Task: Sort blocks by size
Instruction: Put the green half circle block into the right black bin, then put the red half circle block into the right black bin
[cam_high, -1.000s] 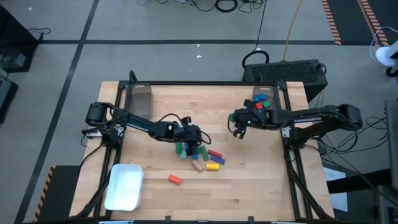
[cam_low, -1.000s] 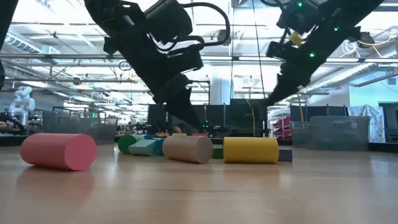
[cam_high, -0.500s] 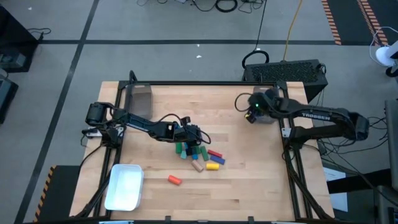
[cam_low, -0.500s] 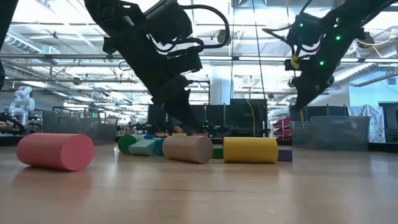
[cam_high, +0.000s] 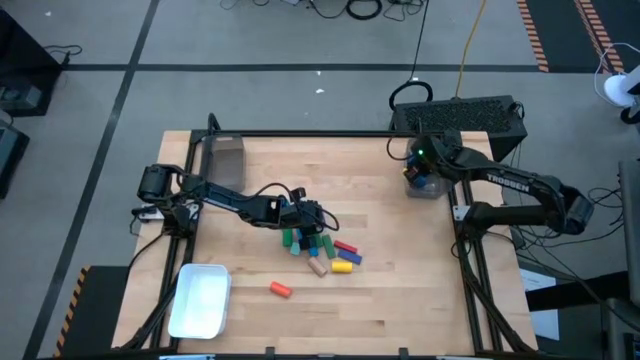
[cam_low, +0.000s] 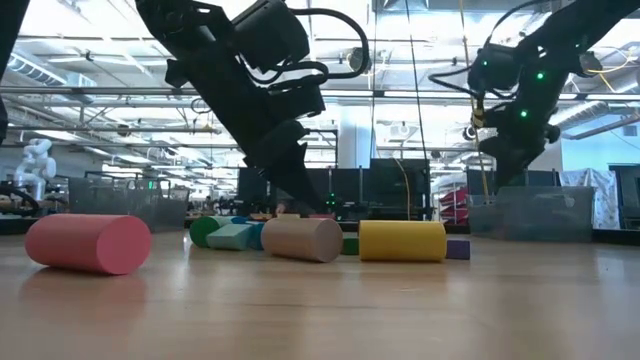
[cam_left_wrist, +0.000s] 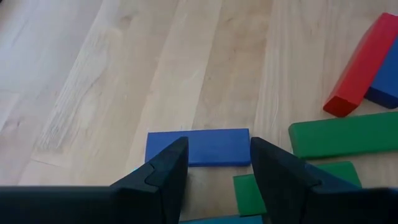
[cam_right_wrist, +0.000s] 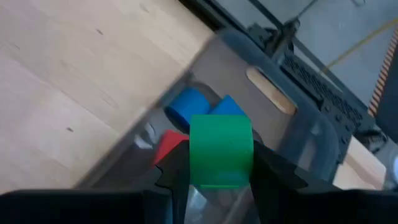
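A pile of blocks (cam_high: 318, 245) lies mid-table: green, blue and red bars with a tan cylinder (cam_low: 302, 239) and a yellow cylinder (cam_low: 403, 241). My left gripper (cam_high: 308, 216) stands open over the pile's far side, slanting down. In its wrist view its fingers (cam_left_wrist: 219, 149) straddle part of a blue bar (cam_left_wrist: 198, 147) that lies flat on the wood; whether they touch it I cannot tell. My right gripper (cam_high: 416, 172) is shut on a green block (cam_right_wrist: 221, 152) above the clear bin (cam_high: 428, 186) at the far right. That bin holds blue and red blocks (cam_right_wrist: 186, 107). My right gripper pinches the green block between its two fingers, one on each opposite side (cam_right_wrist: 198, 163). The fingers slant down toward the bin. The block is lifted clear and hangs over the bin's inside.
A second clear bin (cam_high: 225, 158) stands at the far left and a white tray (cam_high: 200, 298) at the near left. An orange-red cylinder (cam_high: 281, 288) lies alone near the front edge. Bare wood stretches between the pile and the right bin.
My right gripper has carried the green block from right of the table's middle toward the far right corner, turning as it went, and now hangs over the clear bin. The pile has not moved.
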